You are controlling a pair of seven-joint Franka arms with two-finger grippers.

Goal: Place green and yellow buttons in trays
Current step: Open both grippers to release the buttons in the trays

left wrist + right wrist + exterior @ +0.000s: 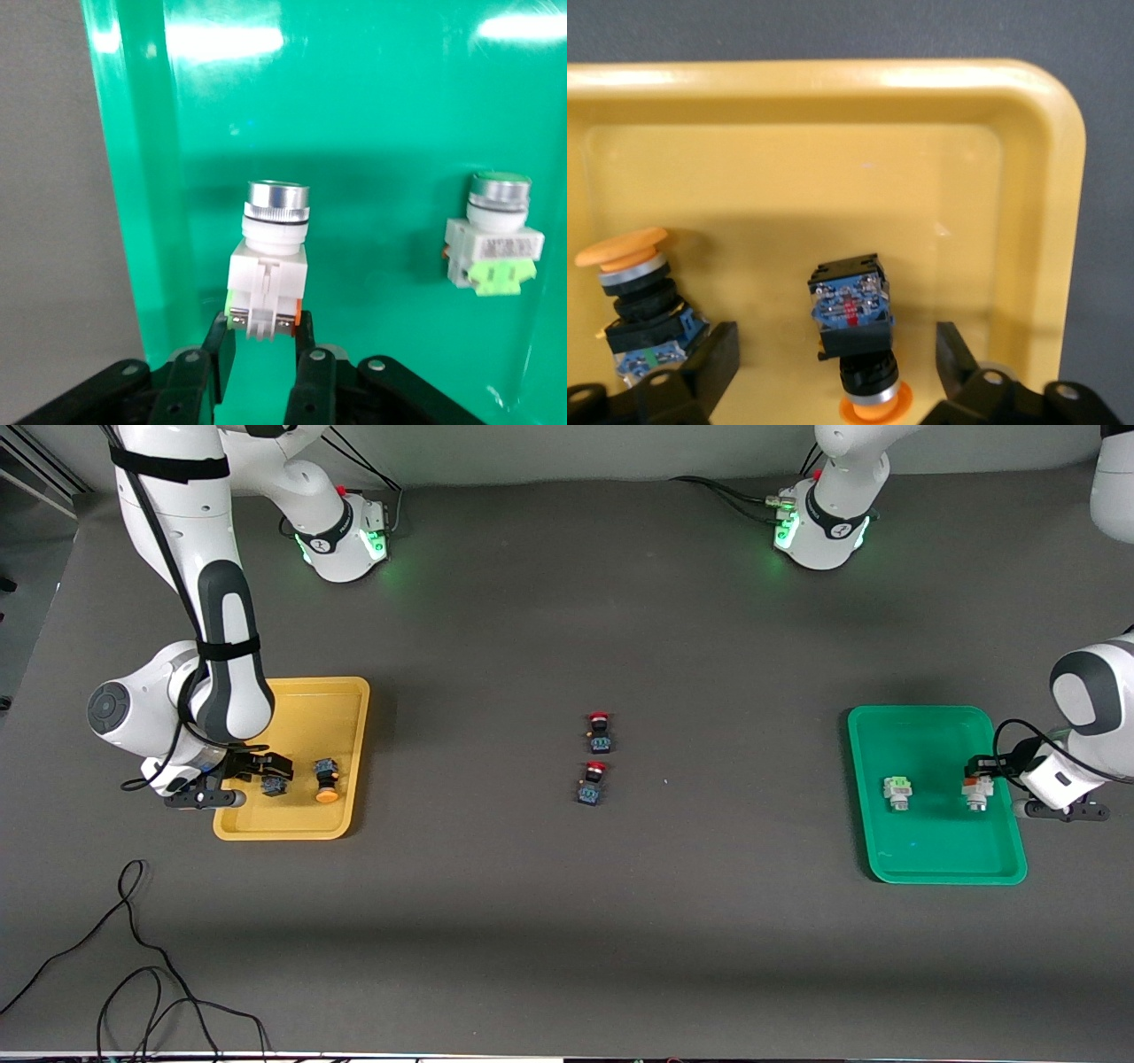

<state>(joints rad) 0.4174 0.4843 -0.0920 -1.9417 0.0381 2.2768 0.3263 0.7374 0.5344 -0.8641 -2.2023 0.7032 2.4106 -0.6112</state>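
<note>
The yellow tray (292, 824) lies at the right arm's end of the table. Two orange-yellow capped buttons lie in it: one (326, 779) free, one (275, 786) between the spread fingers of my right gripper (268, 773), untouched. In the right wrist view that button (850, 305) lies between the open gripper (837, 363), the other button (638, 292) beside it. The green tray (921, 859) holds the green-marked white button (898, 791) and the orange-red-marked white button (977, 793). My left gripper (264, 341) is shut on the base of the orange-red-marked button (270, 266), low in the tray.
Two red-capped buttons (600, 731) (592, 782) lie on the grey table midway between the trays. Black cables (133, 957) trail over the table edge nearest the front camera at the right arm's end.
</note>
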